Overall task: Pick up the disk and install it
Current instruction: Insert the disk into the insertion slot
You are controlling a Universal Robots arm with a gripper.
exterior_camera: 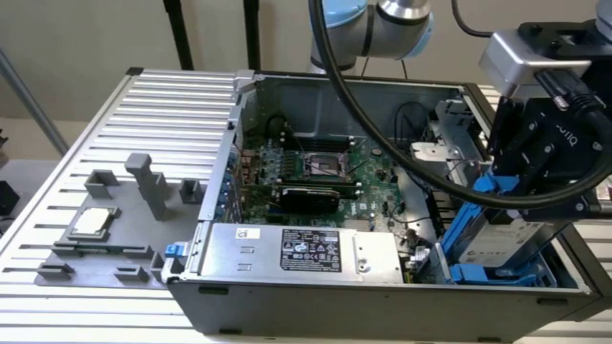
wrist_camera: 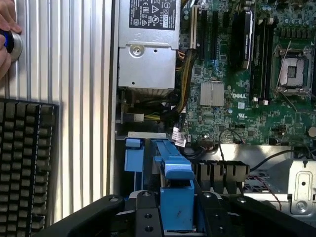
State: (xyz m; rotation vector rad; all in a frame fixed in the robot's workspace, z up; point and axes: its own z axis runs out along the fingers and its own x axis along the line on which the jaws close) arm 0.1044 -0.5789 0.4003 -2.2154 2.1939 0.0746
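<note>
At the case's four-o'clock corner in the exterior view, the gripper (exterior_camera: 535,204) clamps the disk (exterior_camera: 499,242).

Outside the open computer case (exterior_camera: 316,301) at nine o'clock, a small silver chip (exterior_camera: 93,221) lies on a grey fixture (exterior_camera: 115,251); at six sits the silver power-supply box (exterior_camera: 301,249); at centre, the motherboard (exterior_camera: 325,168); at four, the disk stands steeply tilted in the drive bay (exterior_camera: 507,276), its blue frame pinched in that grip.

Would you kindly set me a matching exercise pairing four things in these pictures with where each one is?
1. disk
2. silver chip
3. power supply
4. keyboard

A. on the grey fixture, outside the case
B. near a person's hand
C. held between the jaws
D. inside the case, black label up

Pairs: 1-C, 2-A, 3-D, 4-B
</note>
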